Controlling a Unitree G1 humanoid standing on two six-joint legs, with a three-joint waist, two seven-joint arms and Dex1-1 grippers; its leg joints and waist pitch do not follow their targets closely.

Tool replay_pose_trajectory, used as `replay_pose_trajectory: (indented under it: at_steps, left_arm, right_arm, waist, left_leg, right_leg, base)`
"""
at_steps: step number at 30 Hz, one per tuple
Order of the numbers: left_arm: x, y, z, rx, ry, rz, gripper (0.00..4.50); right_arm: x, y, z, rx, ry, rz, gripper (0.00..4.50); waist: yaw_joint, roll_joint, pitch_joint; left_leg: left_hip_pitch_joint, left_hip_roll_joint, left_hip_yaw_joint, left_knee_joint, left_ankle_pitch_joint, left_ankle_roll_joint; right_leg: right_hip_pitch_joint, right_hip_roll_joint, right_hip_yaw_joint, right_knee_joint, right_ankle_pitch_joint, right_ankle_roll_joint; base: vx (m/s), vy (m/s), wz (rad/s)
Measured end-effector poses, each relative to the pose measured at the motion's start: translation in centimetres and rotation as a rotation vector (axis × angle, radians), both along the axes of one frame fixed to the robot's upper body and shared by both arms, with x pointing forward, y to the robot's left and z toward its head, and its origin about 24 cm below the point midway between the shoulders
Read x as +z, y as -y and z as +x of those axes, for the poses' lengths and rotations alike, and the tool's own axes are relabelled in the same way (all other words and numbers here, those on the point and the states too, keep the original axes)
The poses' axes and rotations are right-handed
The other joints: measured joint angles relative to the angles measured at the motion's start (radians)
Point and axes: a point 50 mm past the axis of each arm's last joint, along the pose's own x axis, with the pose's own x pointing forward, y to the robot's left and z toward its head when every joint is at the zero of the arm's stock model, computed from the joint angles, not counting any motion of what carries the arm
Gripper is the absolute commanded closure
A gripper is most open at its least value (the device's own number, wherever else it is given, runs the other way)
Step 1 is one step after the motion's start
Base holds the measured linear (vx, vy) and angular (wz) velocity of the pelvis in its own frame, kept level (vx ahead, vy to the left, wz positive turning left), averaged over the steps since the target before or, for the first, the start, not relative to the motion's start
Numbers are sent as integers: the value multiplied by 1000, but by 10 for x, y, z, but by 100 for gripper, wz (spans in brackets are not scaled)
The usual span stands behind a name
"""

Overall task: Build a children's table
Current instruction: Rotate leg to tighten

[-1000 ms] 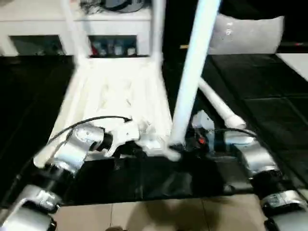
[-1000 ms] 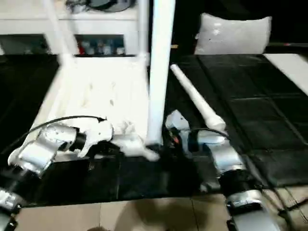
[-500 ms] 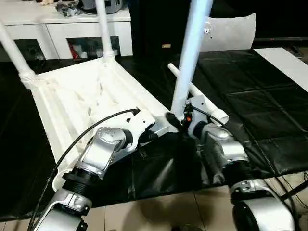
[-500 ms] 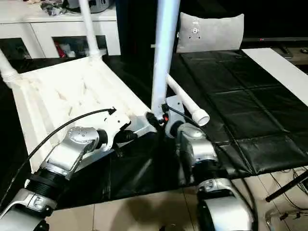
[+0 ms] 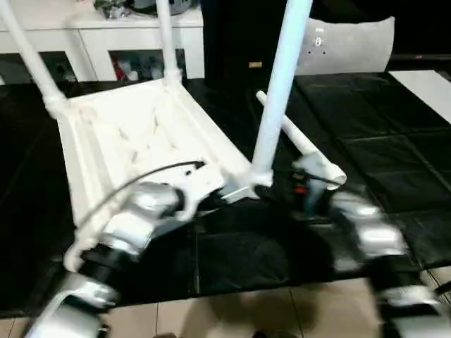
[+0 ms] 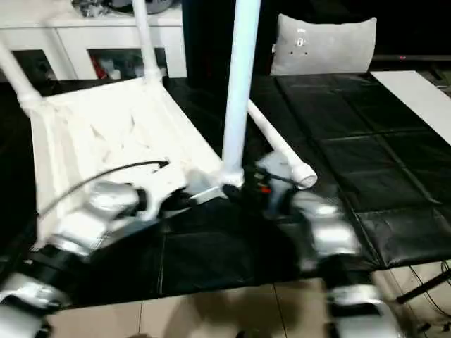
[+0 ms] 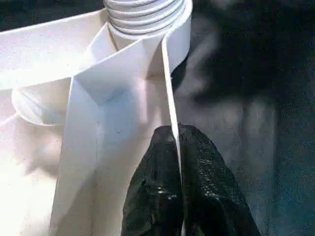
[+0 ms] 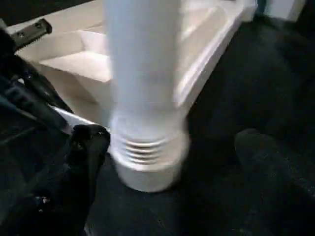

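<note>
The right gripper (image 8: 172, 142) had come off the third leg (image 5: 278, 84) in the last half second. A moment before it sat tight against the foot of that leg. Now its jaws stood spread to either side of the base, one finger just beside it and the other well apart, and the right forearm was a blur of motion. The leg stayed upright without it. Several threads (image 8: 142, 147) still showed above the corner socket (image 7: 147, 29), so I judged the leg started but not screwed home. More turns would be needed before the last leg's turn came.

The left gripper (image 7: 179, 147) was clenched on the thin rim of the tabletop (image 5: 134, 134) just beside that socket, steadying it.

The children's table lay upside down on the black mat (image 5: 380, 127), ribbed underside up. Its long axis ran from near right to far left. Two legs (image 5: 28, 56) (image 5: 167, 42) stood at its far corners, and the third rose at the near right corner, leaning a touch right. The fourth leg (image 5: 303, 144) lay loose on the mat to the right, its threaded end toward the near right.
</note>
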Motion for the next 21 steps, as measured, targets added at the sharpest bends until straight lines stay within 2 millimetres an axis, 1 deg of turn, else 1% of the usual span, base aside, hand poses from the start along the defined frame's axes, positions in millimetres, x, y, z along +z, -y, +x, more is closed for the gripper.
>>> replay_pose_trajectory:
  at_steps: [2,5,7,10,14,18,19,20,21]
  left_arm:
    - [2,-8,-3,-64,-17,27,450]
    - [3,-13,-6,-135,-31,51,450]
    - [5,-16,-9,-187,-43,68,450]
    - [6,-18,-9,-245,-62,88,450]
    - [7,-15,-11,-299,-75,101,450]
    - [7,-12,-12,-330,-83,104,450]
    - [7,-11,-12,-337,-84,103,450]
    - [7,-10,-11,-342,-85,101,450]
    - [7,-10,-11,-346,-84,99,450]
  right_arm:
    - [4,-1,-3,85,4,-24,3]
    - [4,-1,-6,160,2,-57,3]
    - [2,-5,-11,249,-13,-99,3]
    - [-2,-10,-15,348,-39,-125,3]
    - [-3,-16,-17,404,-45,-142,3]
    - [0,-26,-13,443,-26,-147,3]
    - [-1,-29,-12,449,-31,-137,21]
    - [-2,-31,-12,453,-37,-131,21]
    - [-3,-32,-13,461,-43,-128,35]
  waist:
    - [4,0,0]
    - [18,0,0]
    - [25,0,0]
    - [33,0,0]
    - [48,0,0]
    - [51,-1,0]
    - [52,-1,0]
    - [52,-1,0]
    - [53,-1,0]
  left_leg:
    - [1,0,0,0,0,0]
    - [2,0,0,0,0,0]
    - [3,0,0,0,0,0]
    - [3,0,1,0,0,0]
    - [3,0,2,0,0,0]
    - [3,0,2,0,0,0]
    - [3,0,2,1,0,0]
    - [3,0,2,1,0,0]
    - [3,-1,2,1,0,0]
  right_leg:
    - [0,0,0,0,0,0]
    - [0,0,0,0,0,0]
    - [0,-1,0,0,0,0]
    - [1,-1,0,0,0,0]
    - [1,-2,1,0,0,0]
    - [1,-2,1,0,0,0]
    - [1,-2,1,0,0,0]
    - [1,-2,1,0,0,0]
    - [1,-2,1,0,0,0]
  base:
    - [0,0,0]
    - [0,0,0]
    - [0,0,0]
    - [0,0,0]
    - [0,0,0]
    - [0,0,0]
    - [0,0,0]
    - [0,0,0]
    - [0,0,0]
